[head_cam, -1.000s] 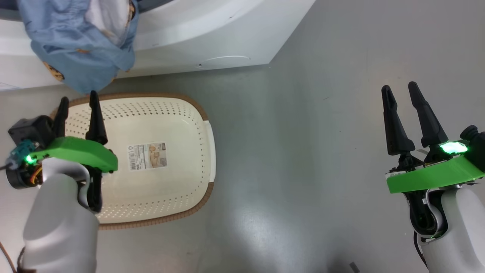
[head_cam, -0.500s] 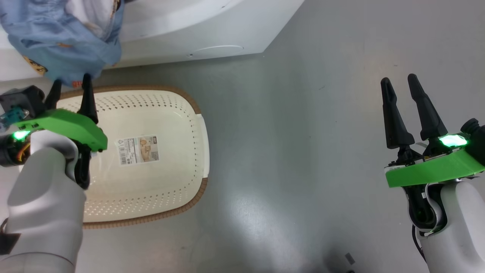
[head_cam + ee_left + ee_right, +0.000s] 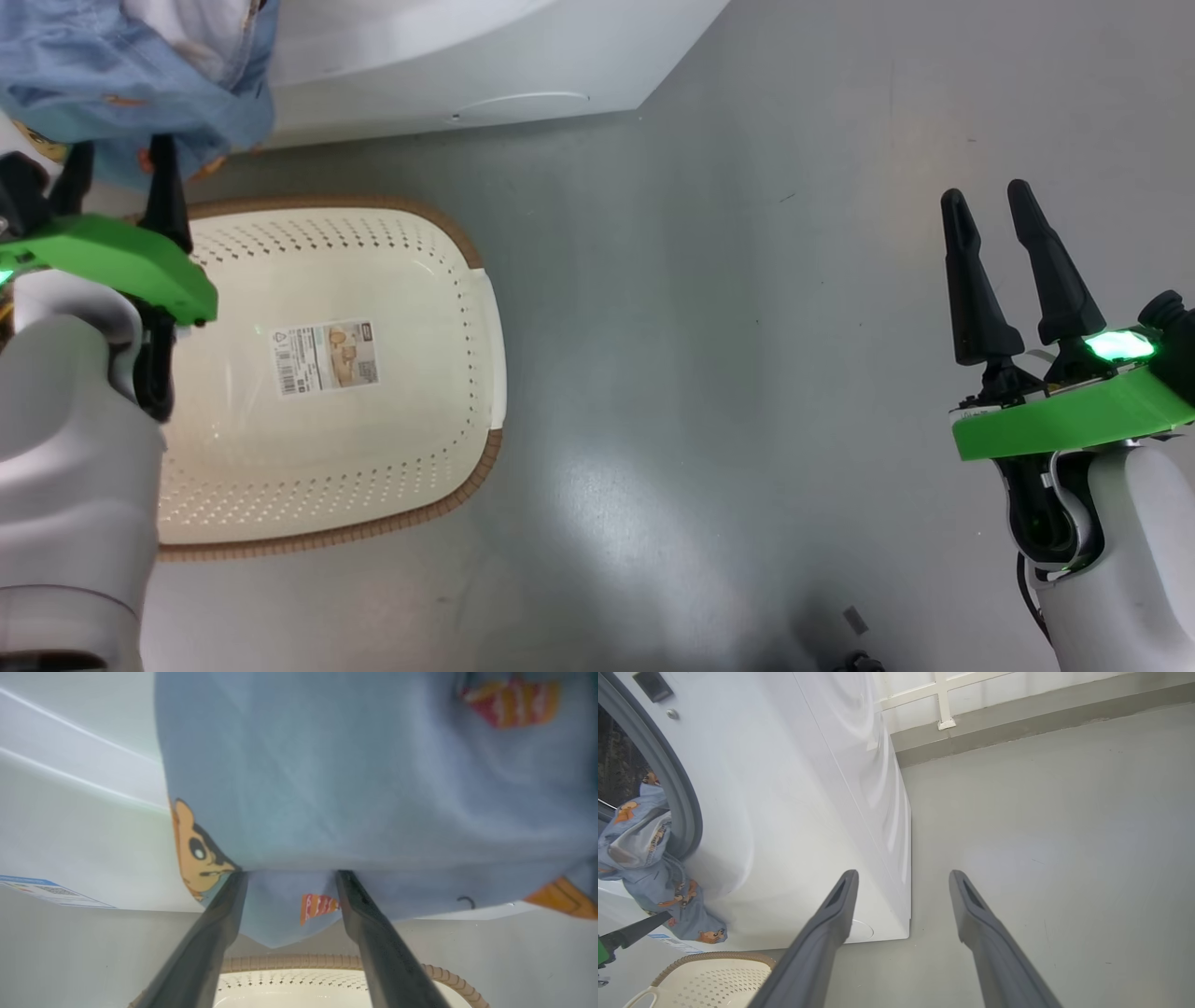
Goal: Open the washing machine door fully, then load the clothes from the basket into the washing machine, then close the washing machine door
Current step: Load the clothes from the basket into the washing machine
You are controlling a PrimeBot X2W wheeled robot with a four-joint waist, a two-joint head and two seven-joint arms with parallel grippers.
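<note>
The clothes [image 3: 140,65], light-blue with orange figures, hang out of the washing machine [image 3: 448,56] mouth and down its white front. My left gripper [image 3: 117,173] is open, its fingertips right at the lowest fold of the clothes [image 3: 364,774]; a flap of cloth dangles between the fingers of the left gripper [image 3: 289,877]. The basket [image 3: 392,243] stands on the floor below, holding nothing but its label sticker. My right gripper [image 3: 985,194] hangs open over bare floor, far to the right. The grey gasket [image 3: 677,788] frames the clothes [image 3: 644,858]. The washing machine door is out of view.
Grey floor [image 3: 728,373] stretches between the basket and the right arm. A blue label sticker [image 3: 46,889] sits low on the machine front. Beyond the machine's right corner [image 3: 906,924] there is a wall base with white framing [image 3: 943,700].
The head camera has shifted, sliding the scene left. My left gripper has moved forward from over the basket's far rim up to the hanging clothes. The right gripper has stayed in place.
</note>
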